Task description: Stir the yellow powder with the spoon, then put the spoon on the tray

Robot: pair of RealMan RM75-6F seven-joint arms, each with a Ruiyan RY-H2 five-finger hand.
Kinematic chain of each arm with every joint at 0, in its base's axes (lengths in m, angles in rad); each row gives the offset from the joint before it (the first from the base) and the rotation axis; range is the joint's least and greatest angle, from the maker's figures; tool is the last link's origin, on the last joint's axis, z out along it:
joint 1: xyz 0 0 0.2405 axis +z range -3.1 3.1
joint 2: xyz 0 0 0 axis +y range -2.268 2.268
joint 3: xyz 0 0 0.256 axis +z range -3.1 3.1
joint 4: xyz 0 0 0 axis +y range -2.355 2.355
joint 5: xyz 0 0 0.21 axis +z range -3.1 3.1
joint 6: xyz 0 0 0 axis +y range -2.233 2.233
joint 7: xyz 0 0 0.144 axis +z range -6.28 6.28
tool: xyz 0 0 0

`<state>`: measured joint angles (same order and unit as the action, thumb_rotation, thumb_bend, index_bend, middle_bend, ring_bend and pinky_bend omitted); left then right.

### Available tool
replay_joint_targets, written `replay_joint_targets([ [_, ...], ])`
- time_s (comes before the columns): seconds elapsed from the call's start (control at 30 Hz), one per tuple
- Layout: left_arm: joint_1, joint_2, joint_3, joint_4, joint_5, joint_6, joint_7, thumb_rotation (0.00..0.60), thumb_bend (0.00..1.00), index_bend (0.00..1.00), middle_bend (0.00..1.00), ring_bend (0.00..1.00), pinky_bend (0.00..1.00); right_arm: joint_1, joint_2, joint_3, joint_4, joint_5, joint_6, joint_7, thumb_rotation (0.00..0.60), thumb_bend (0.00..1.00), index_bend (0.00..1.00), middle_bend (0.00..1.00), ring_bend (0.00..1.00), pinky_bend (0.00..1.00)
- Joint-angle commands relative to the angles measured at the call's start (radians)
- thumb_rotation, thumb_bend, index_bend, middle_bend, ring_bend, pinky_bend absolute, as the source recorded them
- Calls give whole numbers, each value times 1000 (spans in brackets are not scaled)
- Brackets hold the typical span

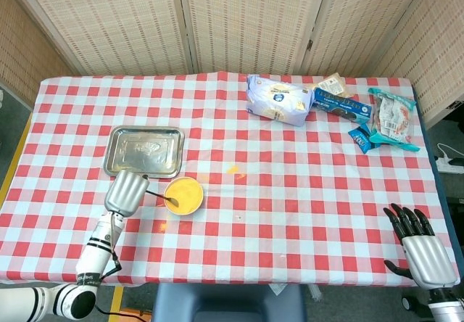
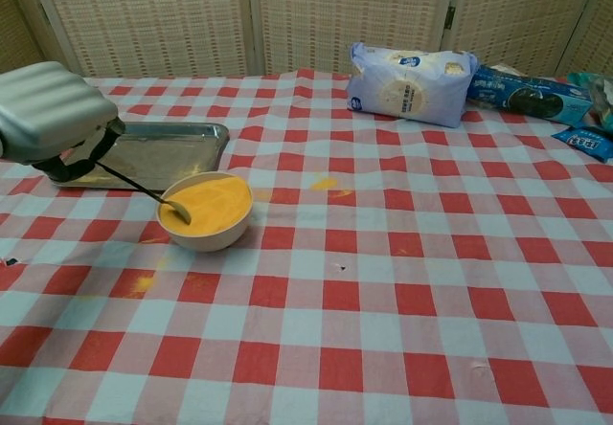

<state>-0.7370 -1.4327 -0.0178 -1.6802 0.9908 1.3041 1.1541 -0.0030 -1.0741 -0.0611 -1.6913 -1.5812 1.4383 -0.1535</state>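
A small bowl [image 1: 183,196] [image 2: 206,212] of yellow powder stands on the checked cloth, just right of the steel tray's [image 1: 143,151] [image 2: 158,153] near corner. My left hand [image 1: 125,192] [image 2: 53,114] grips the thin handle of a spoon [image 1: 161,197] [image 2: 144,190], whose tip dips into the powder at the bowl's left side. The hand sits left of the bowl, in front of the tray. My right hand [image 1: 420,242] hovers at the table's near right edge with fingers spread and nothing in it; the chest view does not show it.
A white-blue bag [image 1: 278,100] [image 2: 410,82], a dark blue packet [image 1: 341,105] [image 2: 530,93] and other snack packs [image 1: 391,119] lie at the far right. Spilled yellow powder marks the cloth [image 1: 232,169] [image 2: 324,184] right of the bowl and near its front left [image 2: 142,280].
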Motion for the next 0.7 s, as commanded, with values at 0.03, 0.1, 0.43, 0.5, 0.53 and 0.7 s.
replay_joint_targets([
  [0.03,-10,-22,-12,25,-6,-17,2,600,923,870,1000,1000,1000,0,0,1,2,3,-1,1,600,31,0,0,0,0],
  [0.1,-17,-37,-24,43,-9,-28,-4,600,923,870,1000,1000,1000,2,0,3,4,8,-5,3,600,31,0,0,0,0],
  [0.43,-38,-75,-73,115,-6,-57,-61,600,922,870,1000,1000,1000,6,0,12,6,33,-16,5,600,31,0,0,0,0],
  [0.5,-39,-78,-78,121,-6,-59,-67,600,924,870,1000,1000,1000,6,0,13,5,35,-15,4,600,31,0,0,0,0],
  [0.53,-40,-77,-82,121,-6,-59,-72,600,925,870,1000,1000,1000,6,1,13,5,36,-14,4,600,31,0,0,0,0],
  [0.7,-31,-54,-86,83,15,-38,-83,600,924,870,1000,1000,1000,7,1,12,4,35,-17,4,600,31,0,0,0,0],
])
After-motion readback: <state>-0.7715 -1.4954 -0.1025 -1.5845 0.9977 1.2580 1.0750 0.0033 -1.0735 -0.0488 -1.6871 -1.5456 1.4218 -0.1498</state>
